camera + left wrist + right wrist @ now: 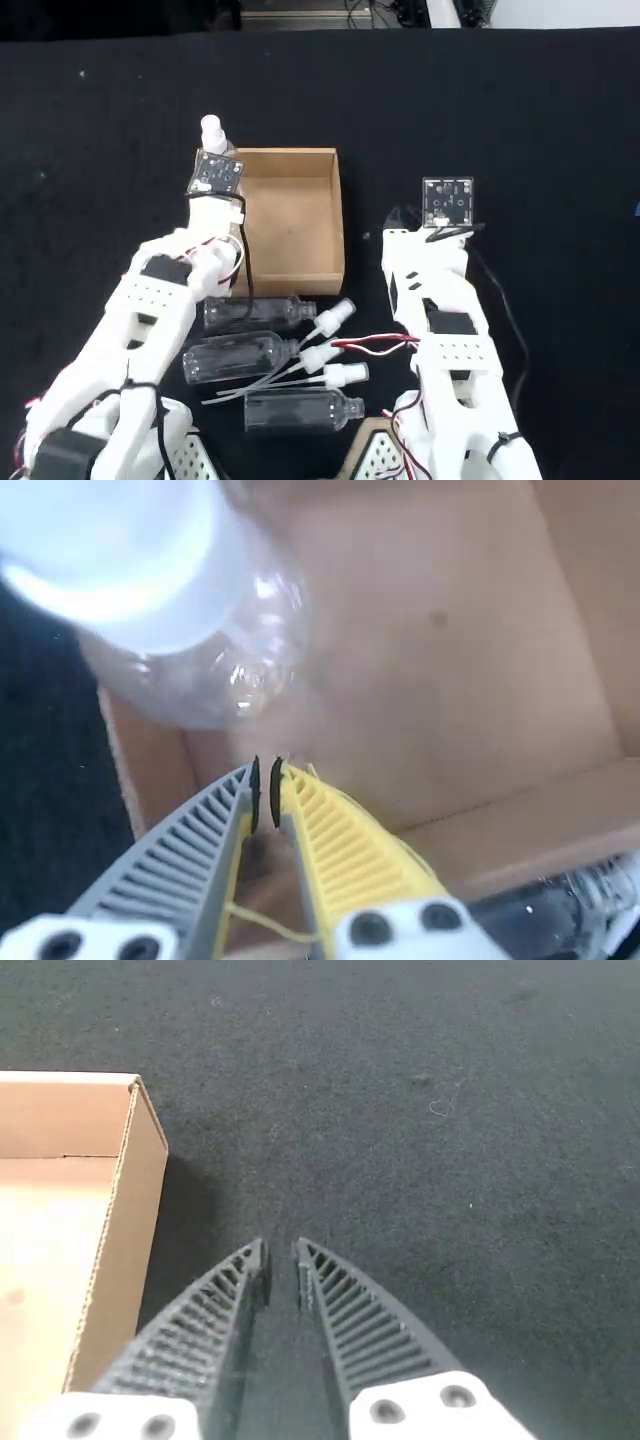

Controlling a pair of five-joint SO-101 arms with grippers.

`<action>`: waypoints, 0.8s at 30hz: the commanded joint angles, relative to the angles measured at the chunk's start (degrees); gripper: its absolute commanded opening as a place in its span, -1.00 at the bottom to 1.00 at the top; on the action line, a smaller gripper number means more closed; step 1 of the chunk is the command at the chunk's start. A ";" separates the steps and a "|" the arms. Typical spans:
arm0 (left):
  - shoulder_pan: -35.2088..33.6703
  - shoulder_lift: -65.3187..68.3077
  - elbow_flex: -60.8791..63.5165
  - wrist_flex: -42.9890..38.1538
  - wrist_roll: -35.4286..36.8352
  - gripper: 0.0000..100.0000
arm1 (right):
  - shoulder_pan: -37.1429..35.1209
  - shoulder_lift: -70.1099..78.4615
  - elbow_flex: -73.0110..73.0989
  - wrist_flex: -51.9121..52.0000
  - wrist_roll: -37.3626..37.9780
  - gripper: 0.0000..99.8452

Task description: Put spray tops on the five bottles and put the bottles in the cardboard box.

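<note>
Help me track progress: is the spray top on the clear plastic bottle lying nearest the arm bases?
Off. The clear plastic bottle shows a bare neck; white spray tops lie loose beside it.

TWO ARMS AT THE TABLE: The left arm [150, 310] stretches forward and angles inward, its wrist camera [216, 173] riding above the left gripper [264, 780], whose grey and yellow fingers are pressed almost tip to tip with nothing between them. Well off to that gripper's right, the right arm [440, 310] runs straighter and reaches slightly farther forward. The right gripper [280, 1265] points downward with its two dark fingers a narrow gap apart, empty.
</note>
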 commanded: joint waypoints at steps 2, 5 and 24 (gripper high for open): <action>-0.66 3.78 -6.20 -1.67 0.53 -0.94 | -0.70 -2.07 -0.57 -1.76 0.44 -0.95; -0.75 4.57 -6.29 -3.78 0.53 -0.94 | -0.70 -2.07 -0.66 -1.76 0.44 -0.95; -5.58 8.35 -6.73 -7.82 0.44 -0.94 | -0.79 -2.07 -0.57 -1.76 0.44 -0.95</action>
